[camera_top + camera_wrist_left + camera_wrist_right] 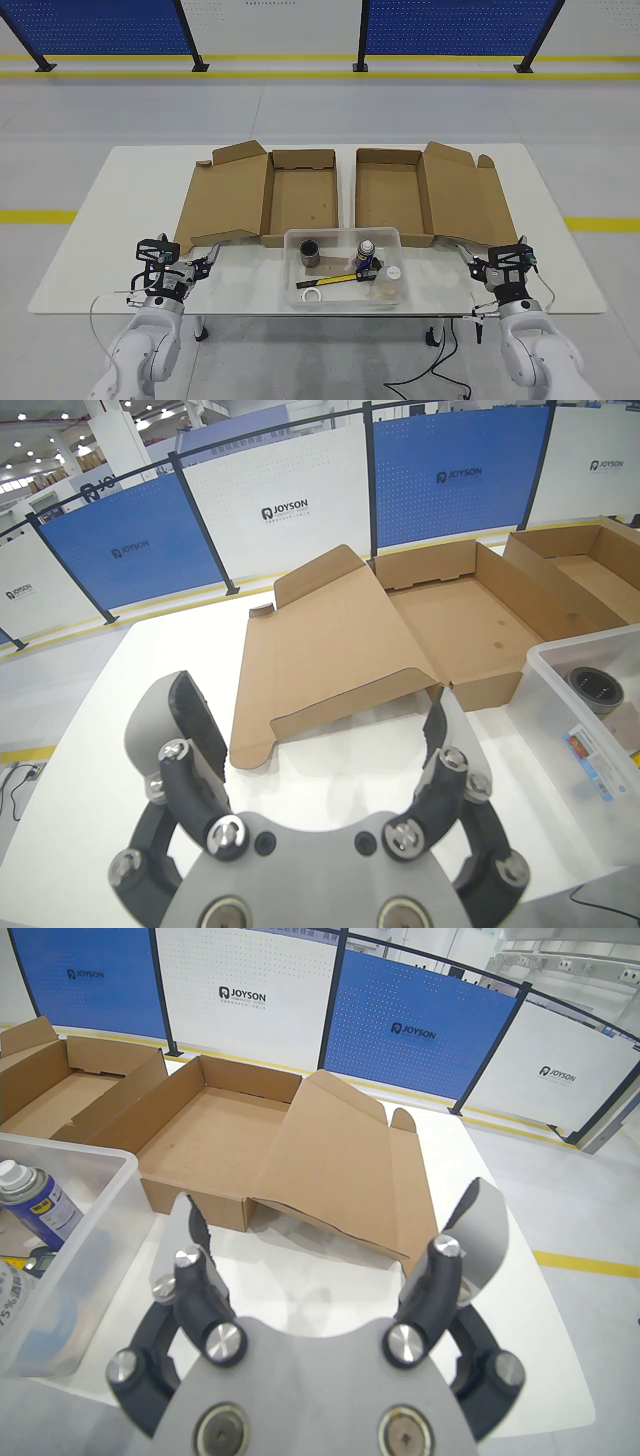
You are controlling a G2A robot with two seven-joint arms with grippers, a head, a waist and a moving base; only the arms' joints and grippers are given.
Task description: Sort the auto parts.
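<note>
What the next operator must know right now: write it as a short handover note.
Left pincer: open, holding nothing, over the table's near edge beside the clear bin.
Right pincer: open, holding nothing, on the bin's other side.
In the bin: dark metal cylinder, spray can, yellow tool, white ring, capped bottle.
Left-side cardboard box and right-side cardboard box lie open behind the bin.
Done: nothing sorted yet.
Left: move every part from bin to boxes.

Top camera looks down at the table [110, 230]; wrist cameras — low, close — face forward (sharing the bin [545, 725]).
</note>
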